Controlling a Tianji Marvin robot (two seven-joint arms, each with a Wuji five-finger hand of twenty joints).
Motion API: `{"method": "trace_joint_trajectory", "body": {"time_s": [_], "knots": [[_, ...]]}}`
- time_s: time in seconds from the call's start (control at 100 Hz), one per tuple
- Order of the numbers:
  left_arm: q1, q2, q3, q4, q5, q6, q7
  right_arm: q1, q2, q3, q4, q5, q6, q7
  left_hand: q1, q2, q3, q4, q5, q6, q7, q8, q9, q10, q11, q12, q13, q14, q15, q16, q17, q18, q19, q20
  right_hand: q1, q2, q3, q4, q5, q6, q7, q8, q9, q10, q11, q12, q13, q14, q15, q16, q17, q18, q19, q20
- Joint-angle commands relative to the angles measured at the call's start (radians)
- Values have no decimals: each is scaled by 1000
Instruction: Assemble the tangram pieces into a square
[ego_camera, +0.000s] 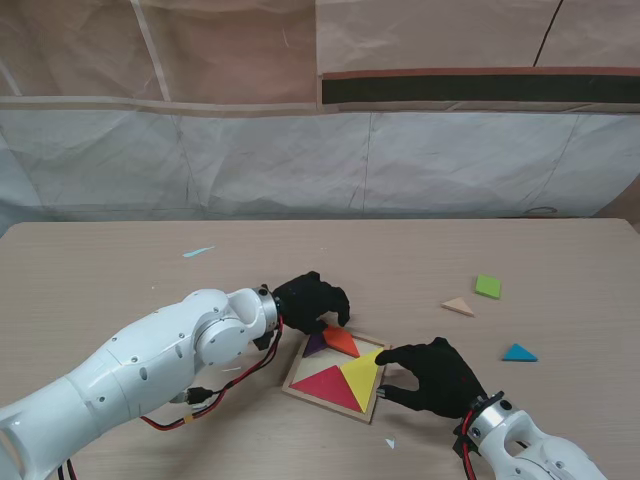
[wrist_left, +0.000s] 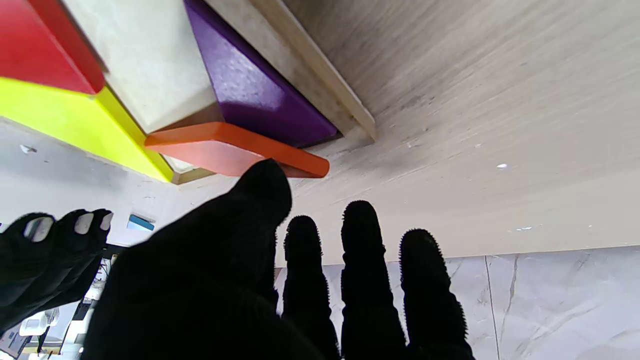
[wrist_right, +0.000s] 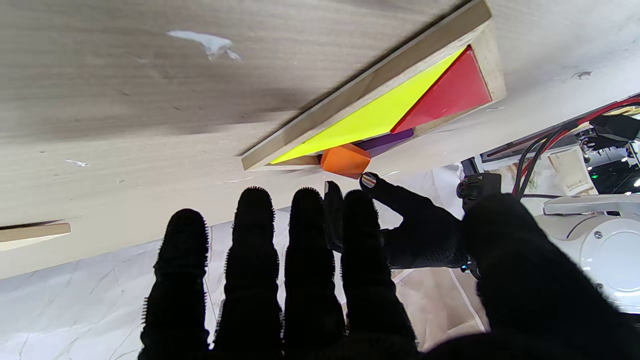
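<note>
A wooden tray (ego_camera: 296, 368) lies in front of me and holds a red triangle (ego_camera: 325, 383), a yellow triangle (ego_camera: 362, 373) and a purple piece (ego_camera: 314, 346). An orange piece (ego_camera: 342, 342) lies tilted, riding up over the tray's far rim (wrist_left: 320, 85). My left hand (ego_camera: 312, 300) hovers at that far corner, fingers apart, thumb tip (wrist_left: 265, 185) against the orange piece (wrist_left: 225, 147). My right hand (ego_camera: 435, 375) sits at the tray's right edge, fingers spread and holding nothing. The right wrist view shows the orange piece (wrist_right: 345, 160) with a left fingertip (wrist_right: 369, 180) on it.
Three loose pieces lie on the table to the right of the tray: a green square (ego_camera: 487, 287), a tan triangle (ego_camera: 458, 306) and a blue triangle (ego_camera: 518, 352). A scrap of light tape (ego_camera: 197, 251) lies far left. A draped sheet backs the table.
</note>
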Motion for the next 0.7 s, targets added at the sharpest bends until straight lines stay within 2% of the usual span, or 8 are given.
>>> {"method": "trace_joint_trajectory", "body": {"time_s": [0.0,0.07,0.18,0.2,0.21,0.24,0.43,0.69], "knots": [[7,5,-10,-21,-6,4,-28,-8,-4,0,-5,-3,-2,13,-67,44,-59,-9,-32,33,-37,-27,-21,4,-25,-18,-14,-9,-22,-23,-22,-9,-19,-12,16,31,-18,3,12,-11,4,-9,-23,1,-6,0,-21,-1,-8,-5,-21,2,-12,9],[15,7,-22,-32,-9,9,-37,-8,-4,0,-5,-2,-3,14,-98,79,-133,-8,-42,58,-61,-37,-32,14,-36,-18,-30,-5,-33,-21,-37,-3,-32,-18,16,30,-18,3,12,-12,4,-9,-23,1,-6,0,-21,-3,-8,-5,-21,2,-12,9],[21,9,-29,-41,-22,13,-50,-6,-4,-2,-4,-2,-3,14,-149,117,-411,5,-54,104,-116,-43,-58,40,-63,-16,-61,5,-57,-15,-65,12,-52,-32,16,31,-17,3,12,-10,4,-9,-23,2,-6,0,-22,-2,-8,-5,-22,2,-12,9],[20,10,-27,-42,-24,12,-55,-6,-4,-3,-4,-1,-3,14,-66,164,-651,24,-56,109,-134,-44,-64,43,-71,-18,-67,6,-64,-15,-71,16,-58,-37,16,31,-18,3,12,-10,4,-9,-23,1,-6,0,-22,-3,-8,-5,-21,2,-12,9],[19,10,-26,-43,-24,12,-58,-6,-4,-3,-4,-1,-3,14,-48,175,-718,26,-58,112,-139,-46,-67,45,-73,-21,-72,8,-67,-16,-75,17,-62,-38,15,30,-18,3,12,-11,4,-9,-23,-1,-6,0,-23,-4,-9,-5,-22,2,-12,9],[17,13,-21,-49,-24,14,-72,-5,-4,-3,-4,-2,-3,14,-55,182,-785,33,-67,120,-155,-51,-81,47,-84,-24,-85,10,-77,-18,-84,21,-78,-46,16,31,-18,3,12,-11,4,-9,-23,0,-6,0,-21,-2,-8,-5,-22,2,-12,9],[-21,18,41,-46,5,17,-91,-2,-4,-6,-2,0,-4,14,-72,118,-792,43,-88,137,-180,-55,-105,55,-93,-22,-106,10,-92,-19,-96,19,-94,-56,17,30,-17,3,11,-11,3,-9,-22,1,-6,0,-21,-1,-8,-5,-22,3,-12,9],[-52,-4,95,-2,28,27,-27,-1,-4,-7,-1,1,-2,12,104,93,-736,48,-46,97,-34,17,-42,42,-2,29,-46,1,-27,2,-40,-7,-15,-17,16,31,-18,3,11,-11,3,-9,-23,2,-6,0,-22,-2,-8,-5,-21,2,-12,10]]}}
